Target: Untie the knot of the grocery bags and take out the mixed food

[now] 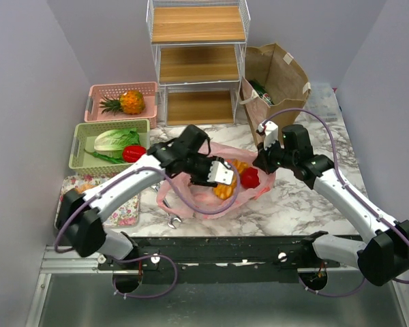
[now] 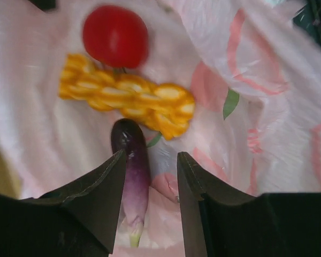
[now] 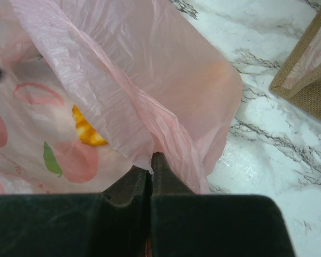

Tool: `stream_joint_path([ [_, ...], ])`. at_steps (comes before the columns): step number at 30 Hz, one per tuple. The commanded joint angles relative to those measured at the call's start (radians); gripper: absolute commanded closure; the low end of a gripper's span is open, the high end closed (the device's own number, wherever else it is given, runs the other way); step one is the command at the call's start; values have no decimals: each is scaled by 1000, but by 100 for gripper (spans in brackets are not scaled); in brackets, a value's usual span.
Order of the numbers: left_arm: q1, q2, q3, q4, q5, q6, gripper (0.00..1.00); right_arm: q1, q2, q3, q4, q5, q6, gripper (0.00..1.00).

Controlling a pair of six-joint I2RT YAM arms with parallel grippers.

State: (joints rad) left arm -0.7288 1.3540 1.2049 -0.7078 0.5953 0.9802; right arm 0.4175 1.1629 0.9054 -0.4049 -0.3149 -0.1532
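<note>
Inside, glossy eggplant (image 2: 132, 174), crinkly pink bag (image 3: 166, 69) (translucent)

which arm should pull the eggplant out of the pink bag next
Left. The left fingers are open just above the eggplant inside the pink bag. The right fingers are shut on a fold of the bag, apparently holding it open, so that arm is best left there.

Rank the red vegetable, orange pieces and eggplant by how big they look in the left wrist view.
1. orange pieces
2. eggplant and red round vegetable: too alike to rank; a left finger partly hides the eggplant.
</note>
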Motion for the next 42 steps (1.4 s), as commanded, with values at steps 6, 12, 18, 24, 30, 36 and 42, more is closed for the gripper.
stream_joint_path([
  [6, -21, 320, 70, 118, -342, 110, 41, 0, -6, 23, 17, 15, -7, 99],
  [12, -21, 446, 112, 157, -404, 121, 30, 0, -14, 24, 1, 22, -19, 99],
  [18, -21, 528, 139, 154, -434, 111, 41, -1, -12, 27, -3, 14, -19, 99],
  [24, -23, 475, 143, 38, -330, 95, 53, 0, -20, 11, 2, 15, -25, 99],
  [30, -23, 322, 222, -81, -113, 17, 78, 0, -18, 9, 6, 13, -20, 99],
  [36, -23, 219, 456, -224, 294, -153, 80, 0, -3, 5, 15, 7, 7, 99],
  [42, 19, 193, 626, -67, 497, -565, 84, 0, 6, 4, 17, 5, 14, 99],
])
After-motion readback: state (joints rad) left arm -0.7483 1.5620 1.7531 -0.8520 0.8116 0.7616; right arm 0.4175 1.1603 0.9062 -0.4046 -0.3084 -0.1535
